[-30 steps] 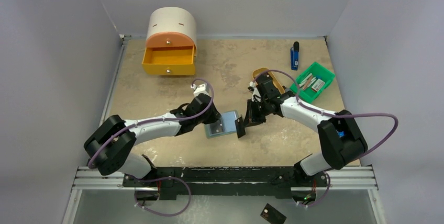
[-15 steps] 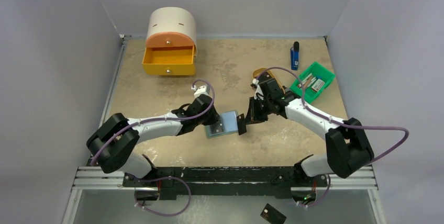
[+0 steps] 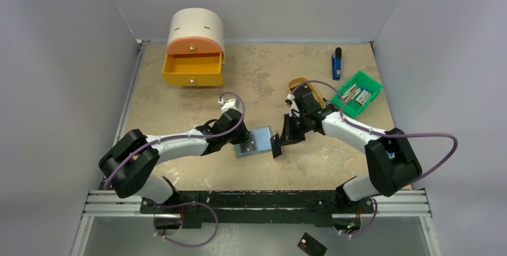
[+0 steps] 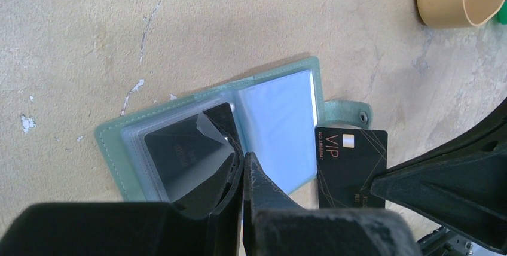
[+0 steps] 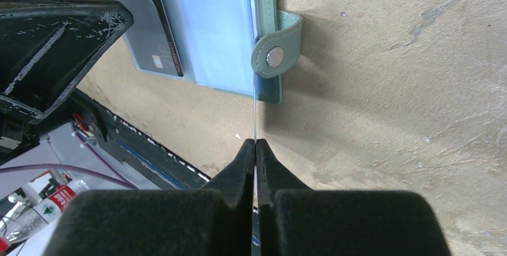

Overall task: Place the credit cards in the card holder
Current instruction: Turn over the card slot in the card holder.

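Black VIP card [image 4: 350, 166] clamped in R hand [image 5: 256, 142]; L hand [image 4: 242, 157] pinches card holder [image 4: 278, 118].

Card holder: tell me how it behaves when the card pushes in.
The card holder looks thin and light, so it would likely slide unless the left gripper holds it. Its clear sleeves look floppy and may buckle against the credit card.

A card holder [image 4: 275, 124] of matt grey-green leather-like material, glossy clear plastic sleeves, shiny metal snap [image 5: 274, 58]. The credit card [image 4: 350, 160] is smooth black plastic. The desk [image 4: 89, 40] looks rough, stone-like.
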You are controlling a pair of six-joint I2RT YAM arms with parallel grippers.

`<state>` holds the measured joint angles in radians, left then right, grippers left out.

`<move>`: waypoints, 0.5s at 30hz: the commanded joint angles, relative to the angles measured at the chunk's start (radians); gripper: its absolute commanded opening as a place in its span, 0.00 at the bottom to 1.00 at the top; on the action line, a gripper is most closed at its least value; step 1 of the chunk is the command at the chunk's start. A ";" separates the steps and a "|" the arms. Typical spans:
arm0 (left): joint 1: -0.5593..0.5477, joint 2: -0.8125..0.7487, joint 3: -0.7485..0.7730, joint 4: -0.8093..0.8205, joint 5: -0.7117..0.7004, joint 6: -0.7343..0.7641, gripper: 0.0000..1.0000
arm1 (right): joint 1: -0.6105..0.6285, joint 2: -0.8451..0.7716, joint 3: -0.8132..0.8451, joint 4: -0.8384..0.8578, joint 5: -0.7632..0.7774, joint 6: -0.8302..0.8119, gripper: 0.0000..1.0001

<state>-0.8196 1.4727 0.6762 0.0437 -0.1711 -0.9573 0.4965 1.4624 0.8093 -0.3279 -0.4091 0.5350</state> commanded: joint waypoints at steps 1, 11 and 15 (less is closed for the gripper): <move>-0.001 -0.002 0.000 0.045 -0.002 0.009 0.03 | -0.004 0.003 -0.006 0.016 0.003 0.010 0.00; -0.002 0.013 0.000 0.062 0.014 0.004 0.03 | -0.004 0.050 0.005 0.045 -0.026 -0.021 0.00; -0.002 0.024 0.000 0.072 0.023 0.000 0.03 | -0.004 0.062 0.004 0.055 -0.051 -0.024 0.00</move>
<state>-0.8196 1.4860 0.6758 0.0647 -0.1604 -0.9577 0.4961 1.5124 0.8093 -0.2935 -0.4297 0.5297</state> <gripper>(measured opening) 0.028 0.005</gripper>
